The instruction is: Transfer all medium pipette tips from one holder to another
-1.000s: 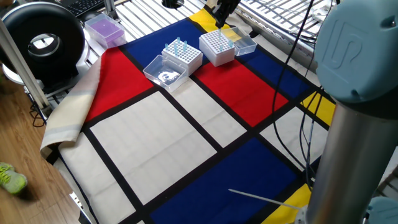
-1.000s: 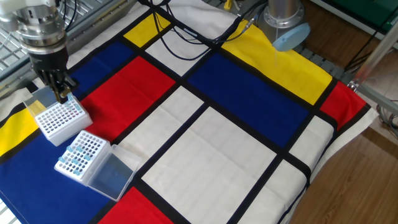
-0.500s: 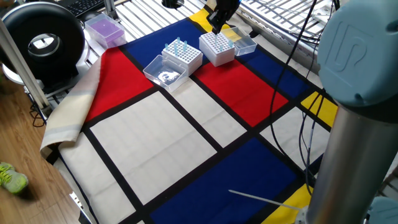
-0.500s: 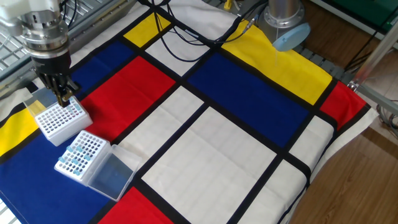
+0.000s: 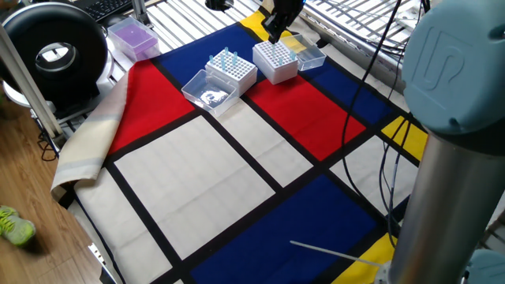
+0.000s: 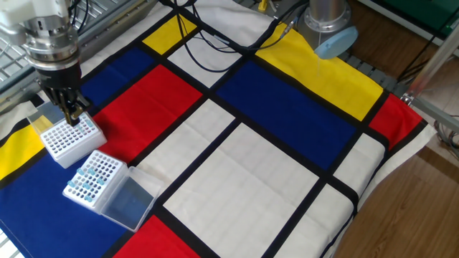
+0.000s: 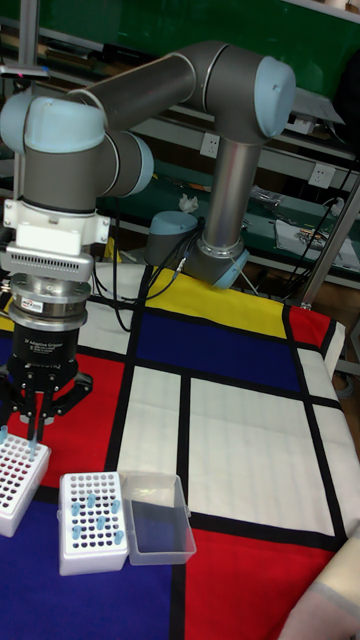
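Note:
My gripper (image 7: pixel 35 425) hangs just above the far corner of a white holder (image 6: pixel 69 138), also seen as the white holder (image 5: pixel 274 59) and the white holder (image 7: pixel 20 480). Its fingers are shut on a slender medium pipette tip (image 7: pixel 35 432) that points down at the holder's holes. Pale-blue tips stand at that holder's edge. Beside it, a second holder (image 6: pixel 92 178) carries several pale-blue tips (image 7: pixel 90 505); the same holder (image 5: pixel 231 71) shows them sticking up. In both fixed views the held tip is too small to make out.
A clear lid (image 6: pixel 129 202) lies open against the tip-filled holder. Another clear box (image 5: pixel 309 54) sits behind the white holder. A purple box (image 5: pixel 132 37) and a black round device (image 5: pixel 54 51) stand off the cloth. Cables (image 6: pixel 215 54) cross the far side.
The gripper has shifted a little sideways over the white holder's far corner, staying shut and coming down slightly. The holders have not moved.

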Robot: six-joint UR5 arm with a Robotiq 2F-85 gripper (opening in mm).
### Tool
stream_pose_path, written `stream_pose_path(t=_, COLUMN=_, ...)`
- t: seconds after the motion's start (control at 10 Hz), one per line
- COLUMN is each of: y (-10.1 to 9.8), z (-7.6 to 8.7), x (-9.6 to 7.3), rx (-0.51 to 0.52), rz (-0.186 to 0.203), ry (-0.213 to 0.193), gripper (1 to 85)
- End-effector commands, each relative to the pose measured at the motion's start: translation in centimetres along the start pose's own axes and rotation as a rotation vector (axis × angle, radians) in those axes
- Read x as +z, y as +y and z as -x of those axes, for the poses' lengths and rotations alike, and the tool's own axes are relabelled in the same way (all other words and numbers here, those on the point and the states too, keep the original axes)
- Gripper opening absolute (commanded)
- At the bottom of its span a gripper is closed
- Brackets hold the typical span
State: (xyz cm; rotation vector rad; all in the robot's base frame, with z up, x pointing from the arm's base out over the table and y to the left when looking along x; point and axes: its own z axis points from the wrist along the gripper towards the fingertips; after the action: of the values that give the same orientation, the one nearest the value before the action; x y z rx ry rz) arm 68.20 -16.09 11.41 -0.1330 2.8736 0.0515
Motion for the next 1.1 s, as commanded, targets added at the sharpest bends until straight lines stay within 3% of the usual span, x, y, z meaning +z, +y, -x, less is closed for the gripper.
stream_pose_path(t=0.0, y=-0.1, z=0.2, x=0.5, rx=-0.002, rz=0.018, ry=-0.014, gripper=1.3)
stream_pose_path(t=0.2, y=-0.2, z=0.0, x=1.0, rx=-0.005, rz=0.018, ry=-0.01, gripper=1.3)
stream_pose_path(t=0.3, y=0.3, z=-0.4, x=1.2, rx=-0.006, rz=0.039, ry=0.005, gripper=2.3)
stream_pose_path(t=0.4, y=0.7, z=-0.9, x=1.2, rx=-0.031, rz=0.059, ry=0.021, gripper=9.7)
stream_pose_path(t=0.7, y=0.5, z=-1.8, x=1.1, rx=-0.074, rz=0.059, ry=0.054, gripper=19.7)
stream_pose_path(t=1.0, y=0.3, z=-1.8, x=1.3, rx=-0.083, rz=0.06, ry=0.054, gripper=20.3)
